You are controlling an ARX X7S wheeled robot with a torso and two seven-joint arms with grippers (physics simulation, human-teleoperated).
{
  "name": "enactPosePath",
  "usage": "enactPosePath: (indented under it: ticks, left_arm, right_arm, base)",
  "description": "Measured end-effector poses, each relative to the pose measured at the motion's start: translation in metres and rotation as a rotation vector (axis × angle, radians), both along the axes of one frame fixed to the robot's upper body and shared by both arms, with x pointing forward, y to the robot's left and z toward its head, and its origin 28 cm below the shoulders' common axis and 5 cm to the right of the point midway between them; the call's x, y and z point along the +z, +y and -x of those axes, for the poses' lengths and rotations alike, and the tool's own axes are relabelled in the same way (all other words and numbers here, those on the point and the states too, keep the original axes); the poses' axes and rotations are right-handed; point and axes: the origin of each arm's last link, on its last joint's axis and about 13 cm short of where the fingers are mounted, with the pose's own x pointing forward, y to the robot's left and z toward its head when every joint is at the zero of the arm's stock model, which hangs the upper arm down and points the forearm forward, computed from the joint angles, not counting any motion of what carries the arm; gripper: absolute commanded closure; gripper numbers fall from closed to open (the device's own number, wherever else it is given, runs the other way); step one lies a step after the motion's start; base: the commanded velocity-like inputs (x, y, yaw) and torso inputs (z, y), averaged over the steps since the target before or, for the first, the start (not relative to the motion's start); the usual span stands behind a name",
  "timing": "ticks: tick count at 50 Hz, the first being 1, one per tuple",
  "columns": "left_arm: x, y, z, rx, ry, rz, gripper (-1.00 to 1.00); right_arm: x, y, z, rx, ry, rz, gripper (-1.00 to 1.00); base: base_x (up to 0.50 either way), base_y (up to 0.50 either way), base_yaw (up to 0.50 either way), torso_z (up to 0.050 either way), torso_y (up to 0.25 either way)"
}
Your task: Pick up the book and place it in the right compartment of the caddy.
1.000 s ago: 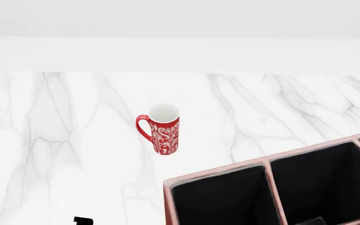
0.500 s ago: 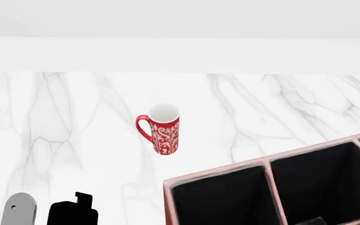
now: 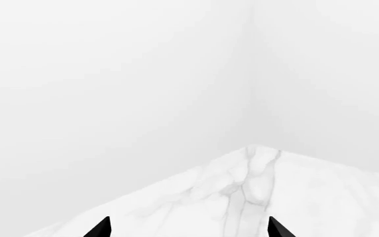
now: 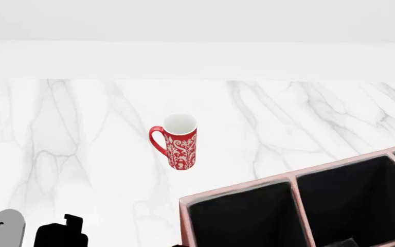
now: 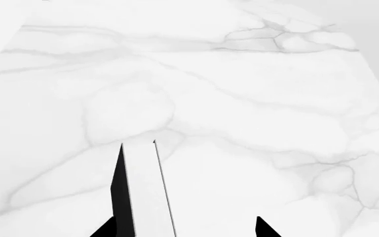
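Between the right gripper's [image 5: 184, 228] two black fingertips, which stand apart, one book [image 5: 146, 197] sits on edge, its black cover against one fingertip and a gap left to the other, white page edges showing; whether it is truly held cannot be told. It reaches away from that hand over the marble table [image 5: 255, 98]. The left gripper [image 3: 189, 229] is spread too, with bare marble and white wall [image 3: 110, 74] beyond it. To its right one caddy [image 4: 238, 187] shows two compartments and a corner of a third, only black lining visible. Farther off stands one red-and-white mug [image 4: 180, 141], its inside white
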Motion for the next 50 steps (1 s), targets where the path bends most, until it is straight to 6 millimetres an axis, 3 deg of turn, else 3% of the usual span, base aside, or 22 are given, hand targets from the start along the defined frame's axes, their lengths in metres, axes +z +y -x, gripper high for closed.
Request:
enactPosePath:
  ticks: [21, 50]
  left_arm:
    - [0.000, -0.001, -0.001, -0.004, 0.002, -0.005, -1.00]
    - [-0.002, -0.002, -0.004, -0.014, 0.008, -0.008, -1.00]
  right_arm:
    - [-0.029, -0.001, -0.016, -0.032, 0.079, 0.021, -1.00]
    - [-0.057, -0.004, -0.017, 0.014, 0.165, 0.108, -1.00]
  base:
    - [0.00, 0.00, 0.00, 0.000, 0.000]
    - [0.00, 0.00, 0.00, 0.000, 0.000]
